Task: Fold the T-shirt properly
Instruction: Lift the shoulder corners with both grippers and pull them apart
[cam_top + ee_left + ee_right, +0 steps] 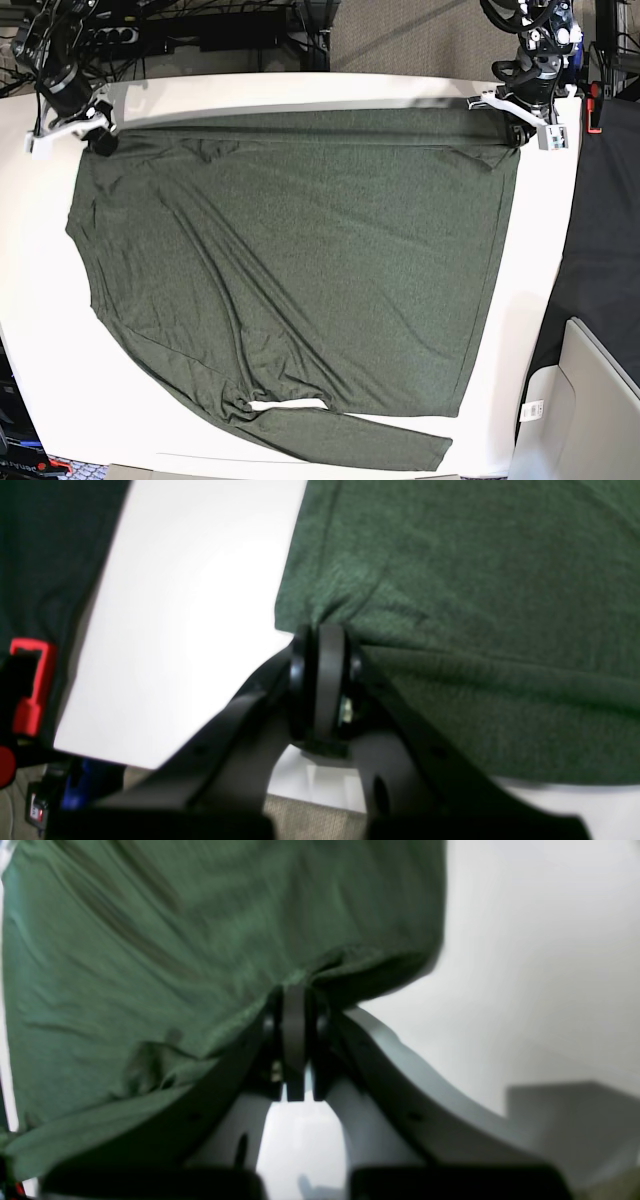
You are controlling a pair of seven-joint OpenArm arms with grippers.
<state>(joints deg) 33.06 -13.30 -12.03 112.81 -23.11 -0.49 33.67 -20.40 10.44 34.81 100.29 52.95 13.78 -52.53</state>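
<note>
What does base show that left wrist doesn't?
Base only: the whole T-shirt spread flat on the white table, a sleeve lying along its near edge, and the right gripper pinching the opposite far corner.
Left wrist only: close-up of the left gripper with its jaws shut on a bunched fabric edge.
Both: the green shirt, the white tabletop, the left gripper at its corner.

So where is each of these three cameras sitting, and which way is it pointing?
Left wrist: on the left arm, looking along its left claw, shut on the T-shirt edge over the white table.
Right wrist: on the right arm, looking along its right claw, pinching the shirt likewise.
Base: overhead, looking down at the spread shirt, both arms at the far corners.
All three views share the green shirt.
</note>
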